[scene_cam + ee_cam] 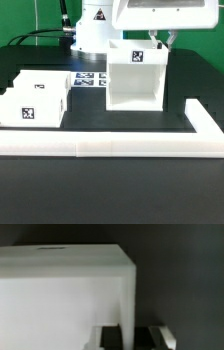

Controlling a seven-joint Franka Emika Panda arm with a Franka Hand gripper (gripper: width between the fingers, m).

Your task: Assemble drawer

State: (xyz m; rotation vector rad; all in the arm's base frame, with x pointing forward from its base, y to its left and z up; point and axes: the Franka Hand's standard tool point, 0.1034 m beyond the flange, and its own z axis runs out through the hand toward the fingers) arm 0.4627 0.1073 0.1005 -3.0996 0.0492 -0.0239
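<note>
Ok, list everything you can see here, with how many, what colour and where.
tall boxy white plastic casing: one, white, tagged, upright mid-table.
low white plastic tray blocks: two, white, tagged, exterior view's left, apart from the casing.
marker board: one, white with tags, flat between the blocks and the casing, further back.
long low white L-shaped wall: one, white, along the front and exterior view's right.
black table: one, black, under everything.
white robot arm: one, white, behind the casing.
light grey fingers: two, light grey with dark tips, at the casing's upper edge; grip unclear.
</note>
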